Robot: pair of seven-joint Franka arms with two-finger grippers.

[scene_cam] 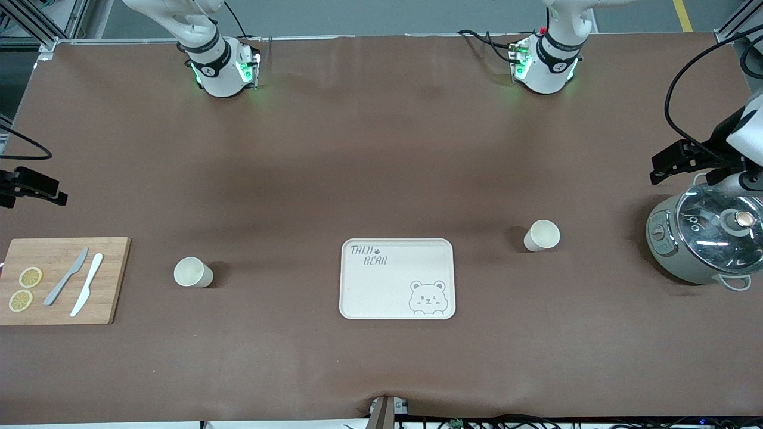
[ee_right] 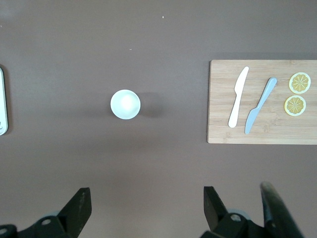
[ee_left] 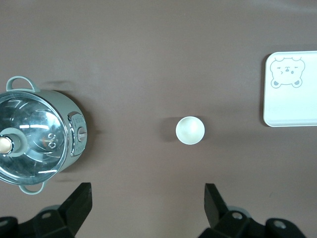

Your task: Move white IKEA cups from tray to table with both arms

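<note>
You have a cup (scene_cam: 193,273) either end of the tray (scene_cam: 397,279); its twin (scene_cam: 541,235) sits near the pot (scene_cam: 703,238).

Brown table (scene_cam: 369,149) with two cups (scene_cam: 193,273) (scene_cam: 541,236), tray (scene_cam: 397,279), pot (scene_cam: 706,238), board (scene_cam: 59,280).

Table cover (scene_cam: 357,149): matt brown sheet, smooth w/ faint creases, looks like paper or thin cloth. 2 cups (scene_cam: 192,273) (scene_cam: 541,235): matt cream-white, plain, smooth, prob. plastic. Tray (scene_cam: 351,298): matt off-white, smooth, grey printed bear & lettering. Board (scene_cam: 113,262): pale wood, visible grain, satin. Knives: 1 grey (scene_cam: 65,277), 1 white (scene_cam: 87,284), both matt plastic-looking. 2 lemon slices (scene_cam: 25,288): yellow, dull. Pot (scene_cam: 667,250): grey-green body, semi-gloss; lid (scene_cam: 709,235) clear glass, glossy w/ reflections, metal-looking knob. Arms (scene_cam: 220,65): glossy white shells, black bands. Gripper fingers (ee_left: 79,203) (ee_right: 79,208): matt black.
</note>
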